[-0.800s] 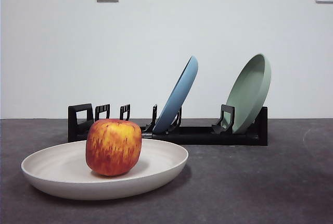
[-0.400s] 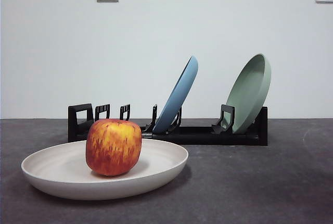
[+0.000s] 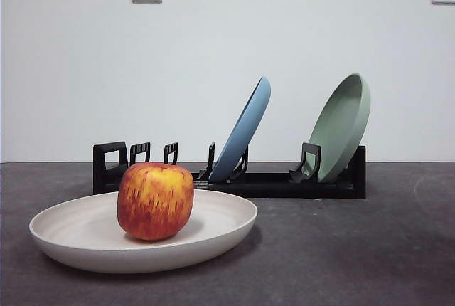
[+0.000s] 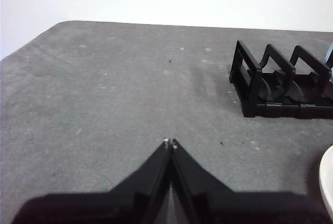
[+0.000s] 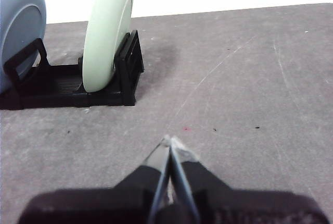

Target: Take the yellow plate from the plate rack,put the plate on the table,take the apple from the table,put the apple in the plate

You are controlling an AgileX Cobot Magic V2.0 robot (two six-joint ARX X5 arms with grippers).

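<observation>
The apple (image 3: 155, 201) sits upright inside the yellow plate (image 3: 220, 229), left of the plate's centre. The plate lies flat on the tabletop (image 3: 341, 249), in front of the plate rack (image 3: 277, 183) at about 7 o'clock from it. The rack holds a blue plate (image 3: 245, 129) near its middle and a green plate (image 3: 343, 127) at its right end, both leaning. The left claw (image 4: 170, 142) is clenched, grasping nothing, above bare tabletop near the rack's looped end. The right claw (image 5: 170, 140) is clenched and empty, near the green plate's end.
</observation>
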